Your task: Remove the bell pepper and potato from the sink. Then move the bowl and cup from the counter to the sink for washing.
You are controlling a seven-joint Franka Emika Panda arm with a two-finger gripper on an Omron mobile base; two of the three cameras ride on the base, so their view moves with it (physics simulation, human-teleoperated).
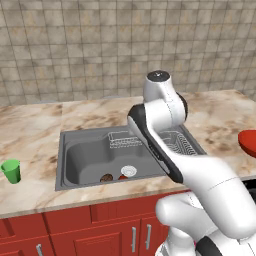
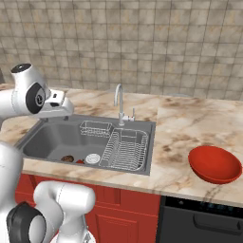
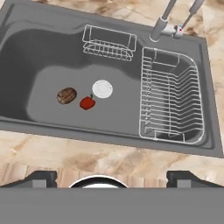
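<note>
- sink (image 3: 26,57): matt grey steel, showing smooth
- wire racks (image 3: 171,98): thin bright metal, gleaming
- faucet (image 2: 119,102): shining chrome
- counter (image 2: 190,123): looking like polished veined marble
- bowl (image 2: 214,164): glossy red
- potato (image 3: 66,95): appearing rough, mottled brown
- bell pepper (image 3: 87,103): glossy red

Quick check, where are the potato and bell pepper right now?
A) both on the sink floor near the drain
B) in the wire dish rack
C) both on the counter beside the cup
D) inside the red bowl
A: the potato and bell pepper lie side by side on the floor of the sink, just beside the round drain, clear of the wire dish rack.
</note>
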